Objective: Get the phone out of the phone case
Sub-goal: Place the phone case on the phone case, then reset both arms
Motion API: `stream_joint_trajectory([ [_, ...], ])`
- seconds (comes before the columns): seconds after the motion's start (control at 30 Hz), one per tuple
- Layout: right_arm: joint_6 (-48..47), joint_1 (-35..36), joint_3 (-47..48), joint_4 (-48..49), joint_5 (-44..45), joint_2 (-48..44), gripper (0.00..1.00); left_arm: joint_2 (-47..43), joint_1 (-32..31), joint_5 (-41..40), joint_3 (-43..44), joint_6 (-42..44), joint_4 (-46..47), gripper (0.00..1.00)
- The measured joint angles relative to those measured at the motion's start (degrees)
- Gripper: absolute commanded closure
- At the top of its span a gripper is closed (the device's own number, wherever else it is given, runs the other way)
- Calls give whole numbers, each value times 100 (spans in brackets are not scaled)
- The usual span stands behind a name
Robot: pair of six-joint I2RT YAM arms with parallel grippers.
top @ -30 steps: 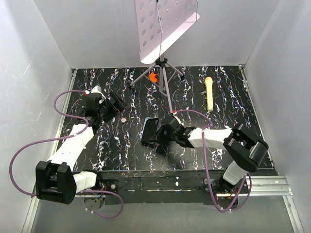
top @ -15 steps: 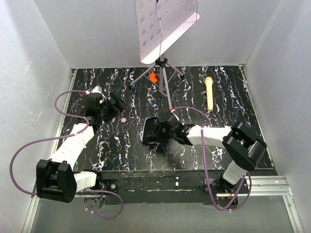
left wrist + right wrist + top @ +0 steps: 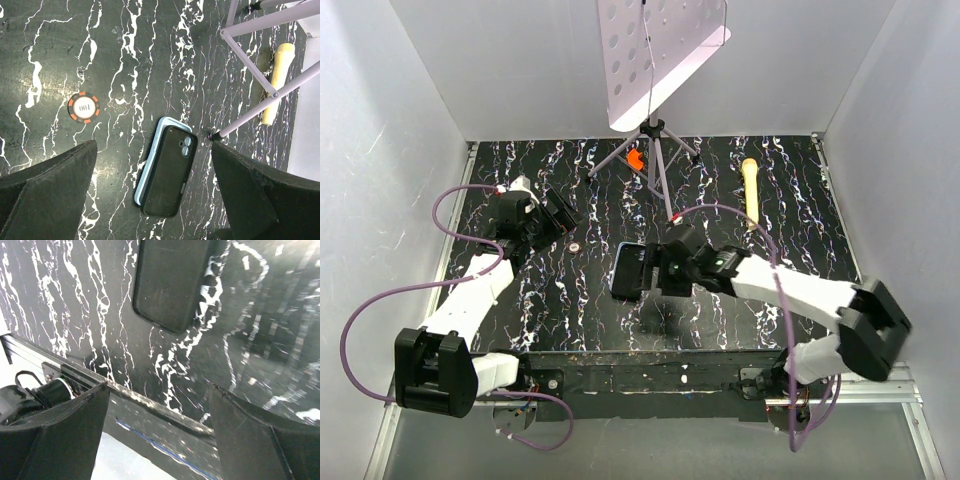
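The phone [image 3: 170, 172] case is a dark slab lying open side up, its camera holes near the top corner. It rests askew on the light blue phone, whose edge shows along its left side and top. In the top view the phone [image 3: 628, 272] lies mid-table. My right gripper [image 3: 658, 268] hovers at the phone's right side, open and holding nothing. From the right wrist, the phone [image 3: 172, 282] case lies beyond the spread fingers of the right gripper [image 3: 157, 440]. My left gripper [image 3: 558, 212] stays open far to the left, and the left gripper [image 3: 154, 146] frames the phone from a distance.
An orange-and-black chip [image 3: 83, 107] lies left of the phone. A lilac tripod stand [image 3: 655, 150] with a perforated board rises at the back, and a yellow microphone [image 3: 750, 190] lies at the back right. The table's front edge [image 3: 150, 400] runs well in front of the right gripper.
My right gripper has gone from shut at the phone case's right edge to open, letting go, and its arm has lifted. The left arm has not moved.
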Motion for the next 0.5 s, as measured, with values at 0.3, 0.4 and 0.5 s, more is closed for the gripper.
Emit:
stream_joint_trajectory([
  [0.3,-997,2,848,-2612,2149,-2581,12,-192,-391,0,291,649,72,2],
  [0.4,-1353,0,1084,-3222,2796,-3543,12,-402,-535,17,686,868,-44,2],
  [0.5,-1808,-4,1333,-3451,3195,-4378,12,-756,-750,-149,1106,1058,-114,2],
])
